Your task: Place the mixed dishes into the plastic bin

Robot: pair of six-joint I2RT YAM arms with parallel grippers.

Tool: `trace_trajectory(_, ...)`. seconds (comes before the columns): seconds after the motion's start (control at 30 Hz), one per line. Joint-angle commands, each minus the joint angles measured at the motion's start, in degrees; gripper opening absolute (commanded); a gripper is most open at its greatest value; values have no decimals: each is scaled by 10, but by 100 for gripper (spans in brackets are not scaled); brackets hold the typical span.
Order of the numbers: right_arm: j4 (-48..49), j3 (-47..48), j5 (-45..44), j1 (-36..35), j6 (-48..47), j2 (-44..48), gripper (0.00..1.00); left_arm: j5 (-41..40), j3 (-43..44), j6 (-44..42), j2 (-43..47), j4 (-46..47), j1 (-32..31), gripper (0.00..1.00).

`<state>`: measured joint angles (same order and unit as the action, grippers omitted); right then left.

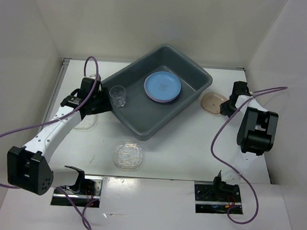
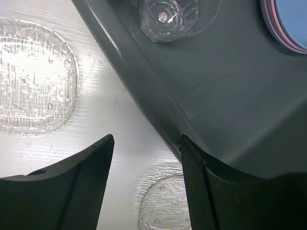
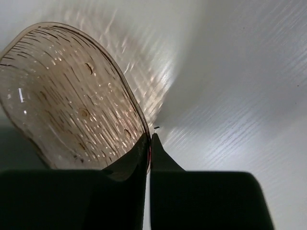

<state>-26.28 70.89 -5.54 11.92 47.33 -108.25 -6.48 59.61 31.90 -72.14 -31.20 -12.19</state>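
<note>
Dark grey rectangular plastic bin (image 1: 140, 114) sits angled in the middle of the white table (image 1: 193, 149), and some dishes are already in it: a stack of round plastic plates with a blue one on top toward the far side, and a small clear cup (image 1: 118, 95) standing upright in the left corner. Left gripper (image 2: 147, 143) hangs over the bin's left rim with its jaws spread wide and nothing between them; in the wrist view one finger is over the table and the other over the bin's sloped wall. Over on the right, the right gripper (image 3: 149, 141) has its jaws pinched tight on the rim of a small tan see-through textured dish (image 3: 72, 96), which is outside the bin, just beside its right corner. Two more are out on the table: a clear textured glass plate (image 1: 128, 154) near the front of the bin, and a second clear textured plate (image 1: 85, 123) partly under the left arm.
</note>
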Motion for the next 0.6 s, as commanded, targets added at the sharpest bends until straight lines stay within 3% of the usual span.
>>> trace_trajectory(0.0, 7, -11, -68, -18, 17, 55, 1, -14, 0, 1, -5, 8, 1, 66)
trace_trajectory(0.17, -21, 0, -214, -44, 45, 168, 1, -14, 0, 1, -10, 3, 1, 66)
trace_trajectory(0.3, -40, 37, -277, -58, 37, 236, 1, -14, 5, -4, -15, 3, 1, 66)
trace_trajectory(0.43, -5, 76, -270, -97, 1, 268, 1, -14, 10, -4, -20, 8, 1, 66)
trace_trajectory(0.57, 80, 81, -139, -143, -65, 274, 1, -14, 22, -4, -20, 8, 1, 66)
